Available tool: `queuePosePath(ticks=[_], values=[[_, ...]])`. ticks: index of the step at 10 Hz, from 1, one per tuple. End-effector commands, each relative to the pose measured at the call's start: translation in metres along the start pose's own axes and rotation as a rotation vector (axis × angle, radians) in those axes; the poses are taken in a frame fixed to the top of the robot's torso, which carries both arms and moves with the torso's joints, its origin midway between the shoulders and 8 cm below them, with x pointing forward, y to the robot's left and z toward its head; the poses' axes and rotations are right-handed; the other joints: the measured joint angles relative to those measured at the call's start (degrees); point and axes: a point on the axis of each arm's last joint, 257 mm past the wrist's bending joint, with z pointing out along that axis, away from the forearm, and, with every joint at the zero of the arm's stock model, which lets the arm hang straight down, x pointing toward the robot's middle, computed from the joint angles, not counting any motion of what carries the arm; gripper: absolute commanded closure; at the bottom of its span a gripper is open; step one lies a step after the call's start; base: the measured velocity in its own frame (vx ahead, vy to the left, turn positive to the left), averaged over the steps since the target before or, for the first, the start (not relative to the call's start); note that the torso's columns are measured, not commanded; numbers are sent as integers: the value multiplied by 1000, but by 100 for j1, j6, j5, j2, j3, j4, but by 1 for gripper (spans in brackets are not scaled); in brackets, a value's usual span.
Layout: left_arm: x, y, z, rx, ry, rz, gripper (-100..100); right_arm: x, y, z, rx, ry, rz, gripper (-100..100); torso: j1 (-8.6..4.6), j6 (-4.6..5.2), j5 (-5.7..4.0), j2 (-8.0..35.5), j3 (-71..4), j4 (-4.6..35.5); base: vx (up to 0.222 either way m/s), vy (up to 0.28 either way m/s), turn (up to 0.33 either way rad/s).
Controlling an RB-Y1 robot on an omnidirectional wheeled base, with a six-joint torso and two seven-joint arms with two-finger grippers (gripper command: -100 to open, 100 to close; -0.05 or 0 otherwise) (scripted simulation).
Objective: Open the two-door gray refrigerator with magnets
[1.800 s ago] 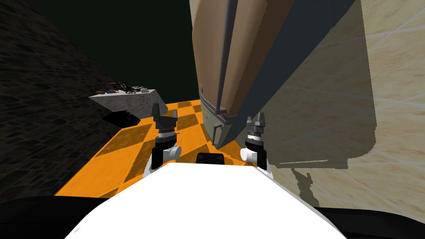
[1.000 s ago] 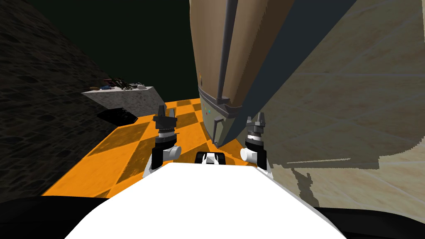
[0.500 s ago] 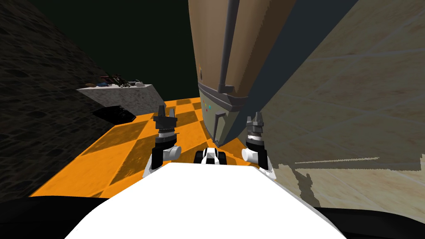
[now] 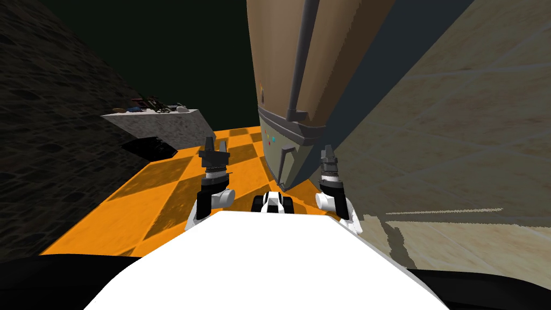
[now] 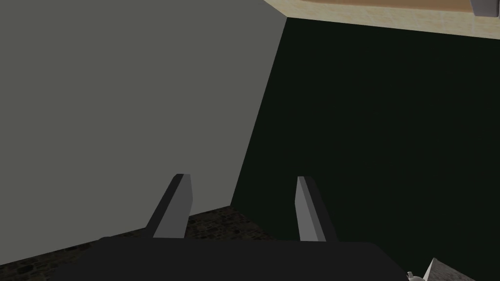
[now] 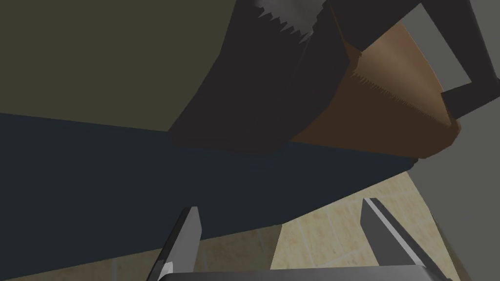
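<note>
**Q:** Where is the unit?

**A:** The refrigerator (image 4: 285,80) stands directly ahead against the beige tiled wall (image 4: 457,134). Its front renders tan-brown and its side dark. It has 2 doors, a tall upper and a short lower, split by a grey band. Small coloured magnets (image 4: 270,141) sit near the top of the lower door.

**Q:** How will it handle, and where is the hold?

**A:** Expect a rigid, heavy, hinged panel that resists at the seal and then swings on an arc. The likely hold is the long grey handle (image 4: 299,59) on the upper door, at its lower end, the part nearest the arms. The bar looks smooth, so thin blades may slip. Close squarely across it.

**Q:** What is the claw state?

**A:** The right gripper (image 4: 327,152) has its blades spread wide and holds nothing. It sits beside the refrigerator's lower corner, on the dark side, with no contact visible. The left gripper (image 4: 214,145) is open less wide and empty. It hangs above the orange checkered floor (image 4: 161,188), apart from the refrigerator.
</note>
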Motion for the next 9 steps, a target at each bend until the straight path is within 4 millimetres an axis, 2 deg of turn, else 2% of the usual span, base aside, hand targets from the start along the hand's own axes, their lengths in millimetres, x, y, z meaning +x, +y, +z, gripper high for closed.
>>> queuePosePath(ticks=[1,9], values=[[0,0,0,0,0,0,0,4,3,1,-15,24,-122,-100,-5,0,-1,2,1,1,8,26,14],[0,0,0,0,0,0,0,16,12,4,-75,84,-504,-100,-5,0,-1,1,1,0,14,28,11]])
